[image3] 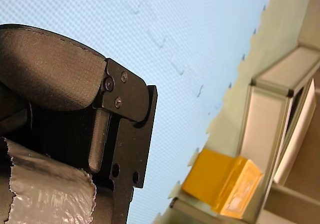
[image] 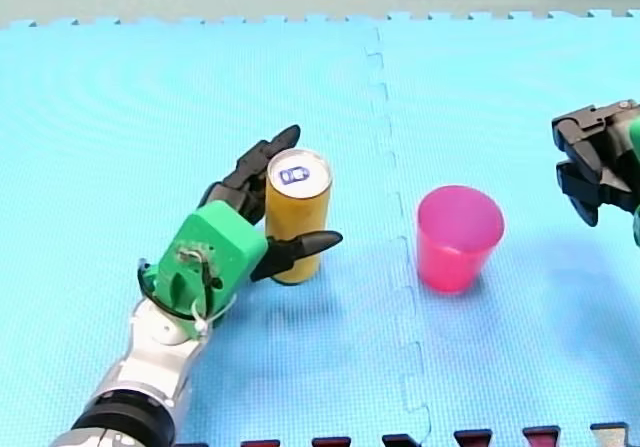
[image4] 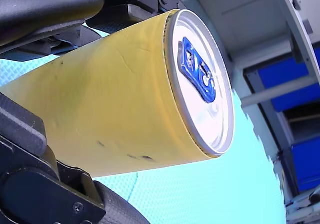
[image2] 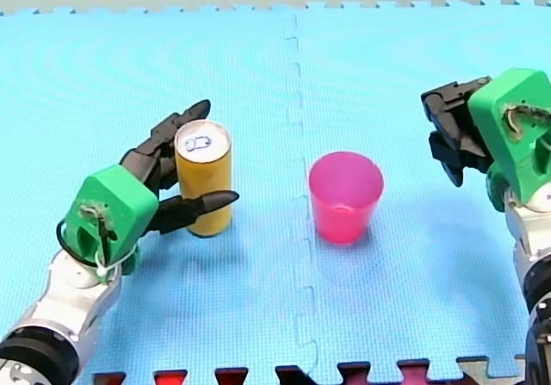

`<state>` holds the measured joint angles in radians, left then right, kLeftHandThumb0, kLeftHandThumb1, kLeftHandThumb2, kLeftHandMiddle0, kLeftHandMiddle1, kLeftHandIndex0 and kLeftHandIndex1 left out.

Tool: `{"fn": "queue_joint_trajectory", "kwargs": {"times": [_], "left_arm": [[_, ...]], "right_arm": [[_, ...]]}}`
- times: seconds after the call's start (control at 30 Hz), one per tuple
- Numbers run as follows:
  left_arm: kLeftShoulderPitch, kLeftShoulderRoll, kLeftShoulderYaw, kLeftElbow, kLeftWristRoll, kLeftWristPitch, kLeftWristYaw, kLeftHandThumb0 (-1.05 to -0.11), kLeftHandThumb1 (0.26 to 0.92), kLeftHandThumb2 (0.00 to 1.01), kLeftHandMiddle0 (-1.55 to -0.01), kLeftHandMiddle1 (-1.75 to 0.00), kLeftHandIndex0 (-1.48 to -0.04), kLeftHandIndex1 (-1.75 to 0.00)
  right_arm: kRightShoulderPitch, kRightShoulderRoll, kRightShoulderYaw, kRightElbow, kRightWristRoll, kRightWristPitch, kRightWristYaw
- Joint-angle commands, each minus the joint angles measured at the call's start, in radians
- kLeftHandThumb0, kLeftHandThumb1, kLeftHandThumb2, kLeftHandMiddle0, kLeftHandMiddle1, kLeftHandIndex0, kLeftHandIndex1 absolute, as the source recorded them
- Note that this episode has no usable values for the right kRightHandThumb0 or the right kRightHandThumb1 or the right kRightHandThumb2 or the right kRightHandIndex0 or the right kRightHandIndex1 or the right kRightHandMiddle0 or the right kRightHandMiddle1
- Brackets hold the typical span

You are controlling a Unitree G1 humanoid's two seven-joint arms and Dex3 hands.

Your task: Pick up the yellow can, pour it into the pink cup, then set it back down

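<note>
Standing upright (tab [image2: 198, 141] up), yellow can [image2: 204, 191] gripped by left hand [image2: 142, 200]; right hand [image2: 482, 127] aside

Can [image2: 203, 178] upright on mat [image2: 258, 75], left hand [image2: 153, 191] around it, cup [image2: 346, 195] to its right, right hand [image2: 482, 131] farther right

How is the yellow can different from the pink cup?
The yellow can is taller and straight; the pink cup tapers. The can's top is closed, the cup's open. The left hand has its fingers round the can; the cup stands untouched, the right hand off to its right. Both stand upright on the blue mat.
</note>
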<state>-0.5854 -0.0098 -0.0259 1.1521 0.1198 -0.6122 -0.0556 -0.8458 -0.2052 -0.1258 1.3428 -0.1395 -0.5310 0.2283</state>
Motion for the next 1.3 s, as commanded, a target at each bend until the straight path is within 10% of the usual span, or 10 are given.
{"fn": "queue_joint_trajectory", "kwargs": {"times": [0.0,0.3,1.27], "left_arm": [[-0.005,0.004,0.001,0.000,-0.003,0.003,-0.007,-0.825,0.674,0.00,-0.54,-0.06,-0.43,-0.03],[0.004,-0.075,0.119,-0.029,-0.123,-0.001,0.141,-0.374,0.800,0.01,-1.22,-0.15,-1.11,-0.07],[0.004,-0.054,0.140,-0.091,-0.123,0.018,0.167,-0.363,0.837,0.00,-1.31,-0.02,-1.18,0.00]], "right_arm": [[0.001,-0.002,-0.002,0.002,0.001,0.000,-0.006],[0.003,-0.004,-0.011,0.002,0.009,0.002,0.007],[-0.001,-0.001,0.007,0.002,-0.015,-0.021,-0.016]]}}
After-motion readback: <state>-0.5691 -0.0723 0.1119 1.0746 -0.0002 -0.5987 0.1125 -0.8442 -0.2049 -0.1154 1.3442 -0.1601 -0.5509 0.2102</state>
